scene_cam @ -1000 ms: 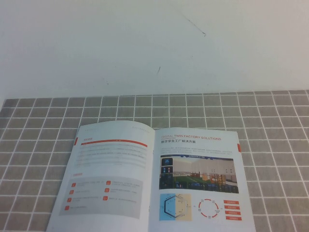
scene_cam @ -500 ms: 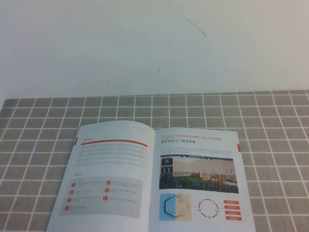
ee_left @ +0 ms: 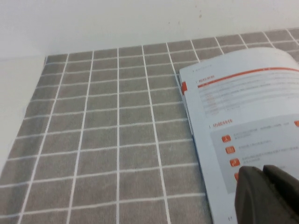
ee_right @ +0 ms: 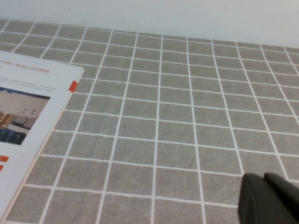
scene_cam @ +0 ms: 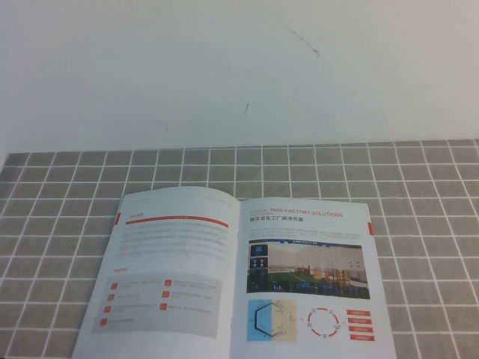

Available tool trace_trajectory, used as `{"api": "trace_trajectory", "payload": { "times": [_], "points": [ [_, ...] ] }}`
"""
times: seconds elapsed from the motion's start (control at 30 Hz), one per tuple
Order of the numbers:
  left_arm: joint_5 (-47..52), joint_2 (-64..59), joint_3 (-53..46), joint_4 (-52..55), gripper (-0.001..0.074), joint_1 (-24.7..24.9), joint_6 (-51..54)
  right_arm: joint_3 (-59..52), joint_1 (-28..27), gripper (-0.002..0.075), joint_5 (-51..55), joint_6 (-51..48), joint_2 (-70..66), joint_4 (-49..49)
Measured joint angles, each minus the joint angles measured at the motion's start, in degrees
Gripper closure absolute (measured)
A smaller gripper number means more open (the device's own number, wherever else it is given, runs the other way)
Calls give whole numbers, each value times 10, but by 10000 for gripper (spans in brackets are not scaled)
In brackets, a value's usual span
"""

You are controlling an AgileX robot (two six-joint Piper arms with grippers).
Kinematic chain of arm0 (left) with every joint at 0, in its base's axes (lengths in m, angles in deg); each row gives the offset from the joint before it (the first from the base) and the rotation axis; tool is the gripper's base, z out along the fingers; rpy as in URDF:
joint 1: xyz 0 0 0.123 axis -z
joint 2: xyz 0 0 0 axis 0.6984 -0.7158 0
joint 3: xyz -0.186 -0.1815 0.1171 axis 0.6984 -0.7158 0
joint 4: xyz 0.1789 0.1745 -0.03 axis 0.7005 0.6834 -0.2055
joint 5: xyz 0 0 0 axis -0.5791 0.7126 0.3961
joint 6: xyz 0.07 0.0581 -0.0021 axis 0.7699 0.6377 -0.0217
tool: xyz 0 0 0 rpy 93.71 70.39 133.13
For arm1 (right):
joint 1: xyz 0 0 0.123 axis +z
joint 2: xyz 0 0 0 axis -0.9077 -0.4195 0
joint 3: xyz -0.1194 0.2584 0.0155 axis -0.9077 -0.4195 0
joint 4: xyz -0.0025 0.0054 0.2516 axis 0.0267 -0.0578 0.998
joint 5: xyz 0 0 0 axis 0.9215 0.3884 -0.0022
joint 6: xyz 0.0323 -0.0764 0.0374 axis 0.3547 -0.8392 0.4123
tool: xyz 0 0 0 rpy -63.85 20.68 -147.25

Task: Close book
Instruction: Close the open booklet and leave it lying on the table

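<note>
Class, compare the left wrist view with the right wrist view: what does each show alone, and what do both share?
Left wrist only: the left page with its red heading bar, and the left end effector, shut, over that page. Right wrist only: the right page with a photo, and the right end effector, shut, over bare tablecloth. Both: part of the open book, that grey checked tablecloth and the white wall.

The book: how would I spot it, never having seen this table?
On the grey checked tablecloth, the book lies open at the near edge. The left end effector hangs over its left page, the right end effector over cloth beside it. It alone shows white pages with orange headings.
</note>
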Motion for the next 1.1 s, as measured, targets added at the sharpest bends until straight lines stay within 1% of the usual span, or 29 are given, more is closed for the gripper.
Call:
{"api": "trace_trajectory", "payload": {
  "times": [0.1,0.2,0.43,0.6,0.73,1.0,1.1],
  "points": [
    [-40,0,-3,0,739,0,0,-3,0,729,-19,0,0,0],
    [-111,0,-3,0,739,0,0,-5,0,729,-71,0,0,0],
    [-320,0,-3,0,739,0,-1,-5,0,729,-299,0,0,0],
    [-426,0,-3,0,739,0,-1,-5,0,729,-440,0,0,0],
    [-446,0,-3,0,739,0,-1,-5,0,729,-485,0,0,0],
    [-446,0,-3,0,739,0,-1,-5,0,729,-488,0,0,0],
    [-448,0,-3,0,739,0,-2,-5,0,729,-488,0,0,18]
  ]
}}
